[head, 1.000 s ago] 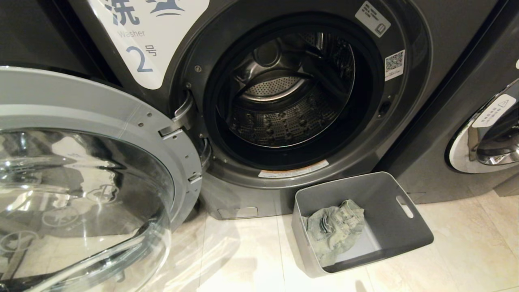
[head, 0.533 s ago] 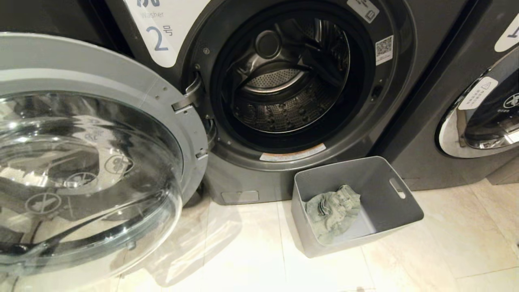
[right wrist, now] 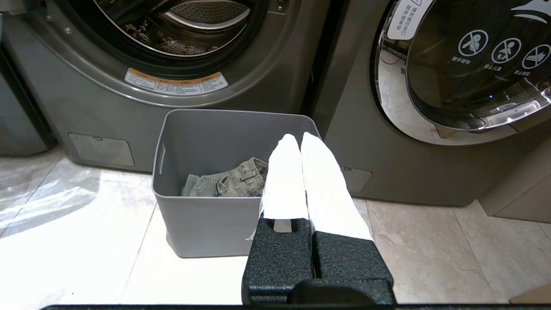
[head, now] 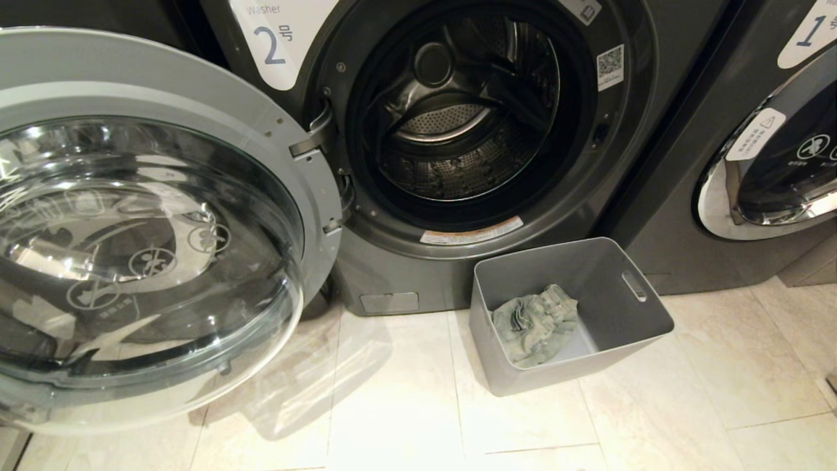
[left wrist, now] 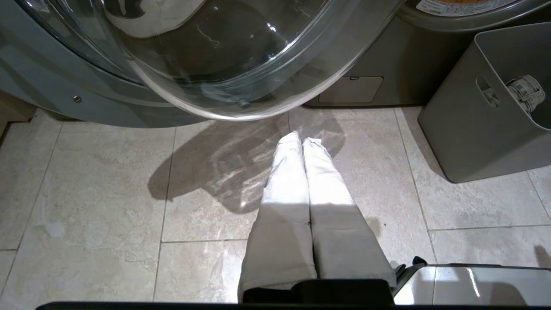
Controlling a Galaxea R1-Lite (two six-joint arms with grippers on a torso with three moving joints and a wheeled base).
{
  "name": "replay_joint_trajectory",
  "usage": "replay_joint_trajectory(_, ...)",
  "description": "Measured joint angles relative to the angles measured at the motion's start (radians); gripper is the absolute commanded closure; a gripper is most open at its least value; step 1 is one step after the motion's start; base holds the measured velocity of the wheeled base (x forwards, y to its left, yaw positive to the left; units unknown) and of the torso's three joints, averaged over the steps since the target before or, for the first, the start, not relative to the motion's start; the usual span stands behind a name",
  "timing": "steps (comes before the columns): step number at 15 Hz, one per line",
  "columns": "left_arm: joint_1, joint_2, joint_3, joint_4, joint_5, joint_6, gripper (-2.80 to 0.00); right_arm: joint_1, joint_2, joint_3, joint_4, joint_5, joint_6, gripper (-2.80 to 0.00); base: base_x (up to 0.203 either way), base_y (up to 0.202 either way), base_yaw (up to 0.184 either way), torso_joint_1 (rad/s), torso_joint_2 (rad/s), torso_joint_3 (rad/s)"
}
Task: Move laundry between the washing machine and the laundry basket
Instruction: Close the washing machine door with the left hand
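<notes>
The washing machine [head: 405, 275] marked 2 stands with its round glass door [head: 144, 229] swung wide open to the left and its steel drum [head: 458, 131] bare. On the floor in front of its lower right corner sits the light grey laundry basket [head: 628, 327], and a crumpled grey-green denim laundry piece [head: 533, 320] lies inside it. Neither arm shows in the head view. My left gripper [left wrist: 301, 137] is shut and empty, held back in front of the open door. My right gripper [right wrist: 299, 137] is shut and empty too, well back from the basket [right wrist: 206, 224] and the laundry [right wrist: 228, 181].
A second alike washer marked 1 [head: 771, 163] stands to the right with its door closed. The open door of machine 2 overhangs the left floor. Pale floor tiles [head: 405, 418] spread in front of both machines.
The whole head view has shifted: the machines and the basket now sit higher and smaller, with more floor showing, so the camera has drawn back. Nothing in the scene itself has moved.
</notes>
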Motion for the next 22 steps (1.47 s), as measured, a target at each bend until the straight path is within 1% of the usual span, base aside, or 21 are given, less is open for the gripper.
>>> replay_joint_trajectory(7,0.0,0.0,0.0,0.0,0.0,-0.001,0.0,0.0,0.0,0.0,0.0,0.001,0.0,0.0,0.0,0.0,0.0,0.001,0.0,0.02)
replay_joint_trajectory(22,0.0,0.0,0.0,0.0,0.0,-0.003,0.0,0.0,0.0,0.0,0.0,0.0,0.001,0.0,0.0,0.0,0.0,0.002,0.0,0.198)
